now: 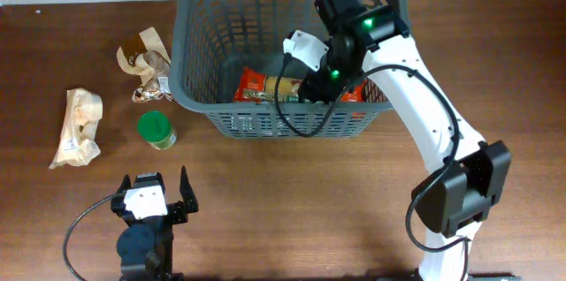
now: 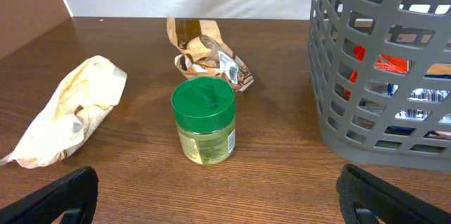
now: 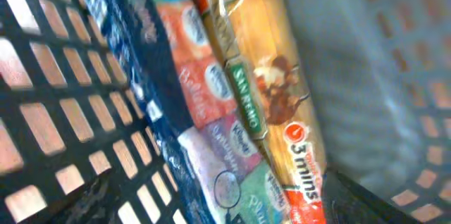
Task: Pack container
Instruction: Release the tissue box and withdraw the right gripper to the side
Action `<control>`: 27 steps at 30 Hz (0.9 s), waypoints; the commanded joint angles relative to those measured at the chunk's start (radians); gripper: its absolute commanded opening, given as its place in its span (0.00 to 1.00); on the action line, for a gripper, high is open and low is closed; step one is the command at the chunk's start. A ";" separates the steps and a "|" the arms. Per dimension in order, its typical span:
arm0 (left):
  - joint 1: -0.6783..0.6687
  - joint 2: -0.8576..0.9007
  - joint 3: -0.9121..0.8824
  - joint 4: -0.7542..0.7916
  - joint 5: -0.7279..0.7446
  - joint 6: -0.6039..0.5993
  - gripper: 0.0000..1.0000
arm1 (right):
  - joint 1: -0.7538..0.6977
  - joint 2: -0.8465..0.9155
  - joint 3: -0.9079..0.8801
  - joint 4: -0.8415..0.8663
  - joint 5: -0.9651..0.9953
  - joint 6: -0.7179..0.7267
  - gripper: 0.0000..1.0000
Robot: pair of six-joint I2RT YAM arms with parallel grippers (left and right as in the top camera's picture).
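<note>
The container, a big dark grey lattice basket (image 1: 202, 42), stands at the back middle of the table. Its side also shows in the left wrist view (image 2: 380, 90). My right gripper (image 1: 320, 85) is down inside it, open, just above an orange pasta packet (image 3: 275, 90) and a multi-coloured flat packet (image 3: 204, 90) that lie against the lattice wall (image 3: 49, 111). Its fingers (image 3: 232, 210) are spread on either side of the packets. My left gripper (image 1: 164, 194) is open and empty at the front left, low over the table (image 2: 218, 213), facing a green-lidded jar (image 2: 204, 120).
The jar (image 1: 156, 129) stands left of the basket. A crumpled brown packet (image 1: 146, 64) (image 2: 208, 51) lies behind it. A beige paper bag (image 1: 78, 126) (image 2: 67, 111) lies further left. The pasta packet shows red-orange in the basket (image 1: 263, 87).
</note>
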 commanded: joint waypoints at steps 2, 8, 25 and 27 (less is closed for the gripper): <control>-0.006 -0.005 -0.006 0.003 0.006 0.016 0.99 | -0.011 -0.026 0.245 0.007 0.076 0.186 0.95; -0.006 -0.005 -0.006 0.003 0.006 0.016 0.99 | -0.066 -0.027 0.635 -0.069 0.397 0.461 0.99; -0.006 -0.005 -0.006 0.003 0.006 0.016 0.99 | -0.683 -0.024 0.980 -0.425 0.631 0.940 0.99; -0.006 -0.005 -0.006 0.003 0.006 0.016 0.99 | -0.728 -0.024 0.964 -0.425 0.631 0.940 0.99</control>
